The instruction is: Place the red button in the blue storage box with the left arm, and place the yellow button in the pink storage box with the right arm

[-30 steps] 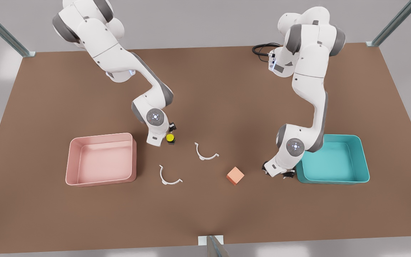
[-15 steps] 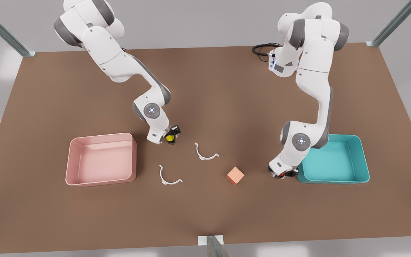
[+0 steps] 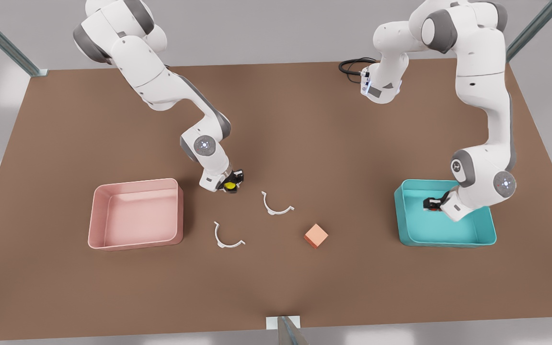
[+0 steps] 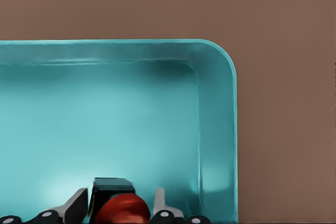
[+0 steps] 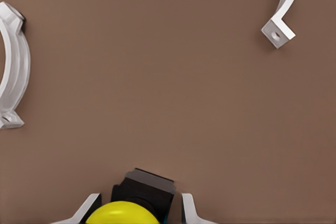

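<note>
Brown tabletop [image 3: 304, 120] carries everything. Left gripper [image 3: 432, 204] hangs over the teal-blue plastic storage box [image 3: 477, 239], fingers clamped on the red domed button [image 4: 122, 211]. Right gripper [image 3: 230, 184] pinches the yellow domed button [image 5: 123, 213] (black base) just beside the pink plastic storage box [image 3: 134, 239].

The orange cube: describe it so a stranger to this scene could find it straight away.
On the brown table, look between the pink storage box at the front view's left and the blue storage box at its right, nearer the blue one. The orange cube lies there alone. Its nearest neighbours are two white curved clips; it is the one solid, blocky, orange thing.
</note>
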